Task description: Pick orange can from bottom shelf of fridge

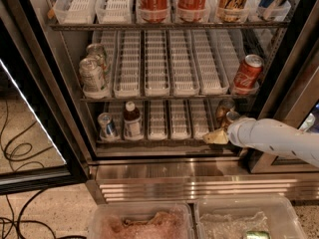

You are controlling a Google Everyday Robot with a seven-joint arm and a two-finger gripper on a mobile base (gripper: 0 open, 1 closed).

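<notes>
The fridge [45, 108] stands open, with a ribbed steel base. Two copper-orange cans [224, 108] [231, 117] stand one behind the other at the right end of the bottom shelf [169, 119]. My white arm reaches in from the right. The gripper [216, 137] is at the shelf's front rail, just left of and below the nearer orange can, which the arm partly hides. I see nothing held in it.
A silver-blue can [106, 125] and a dark bottle [131, 121] stand at the shelf's left. A red Coca-Cola can [247, 73] and silver cans [93, 74] are on the rack above. The glass door [30, 133] hangs open on the left. Two plastic bins [142, 223] sit on the floor.
</notes>
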